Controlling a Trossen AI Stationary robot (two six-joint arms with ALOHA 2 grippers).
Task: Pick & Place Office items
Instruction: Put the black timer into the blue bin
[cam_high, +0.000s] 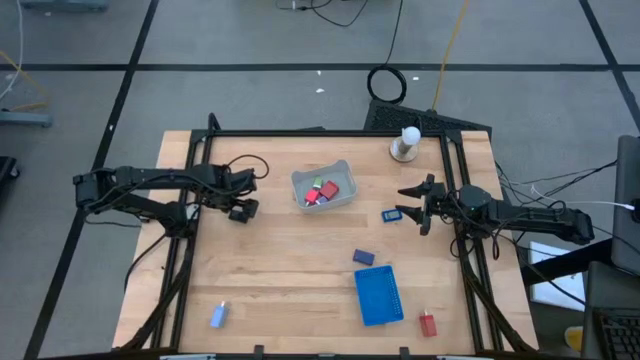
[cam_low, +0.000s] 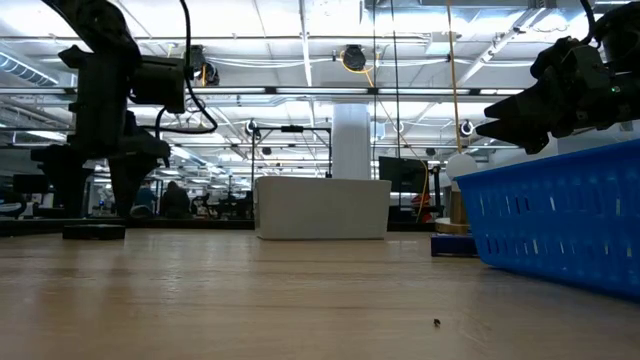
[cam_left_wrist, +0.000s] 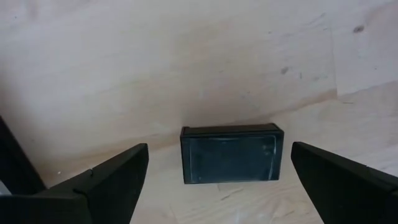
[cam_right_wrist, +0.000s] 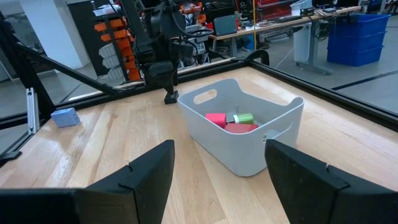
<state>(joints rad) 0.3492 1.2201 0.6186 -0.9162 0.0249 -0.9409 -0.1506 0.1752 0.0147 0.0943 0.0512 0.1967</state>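
Note:
My left gripper (cam_high: 241, 210) hangs open over a black rectangular block (cam_left_wrist: 231, 155) lying flat on the wood, one finger on either side of it, apart from it. The low view shows that block (cam_low: 95, 231) on the table under the gripper. My right gripper (cam_high: 408, 200) is open at the table's right, beside a small blue piece (cam_high: 391, 214), and faces the pale bin (cam_right_wrist: 273, 130). Red (cam_right_wrist: 216, 119) and green (cam_right_wrist: 244, 117) pieces lie in the bin. A dark blue block (cam_high: 363, 257), a red block (cam_high: 428, 323) and a light blue block (cam_high: 218, 315) lie loose.
A bright blue tray (cam_high: 378, 295) lies near the front edge, right of centre, and fills the right of the low view (cam_low: 560, 220). A white knob on a round base (cam_high: 404, 143) stands at the far right. A black frame (cam_high: 190, 160) borders the table. Bare wood lies in the middle.

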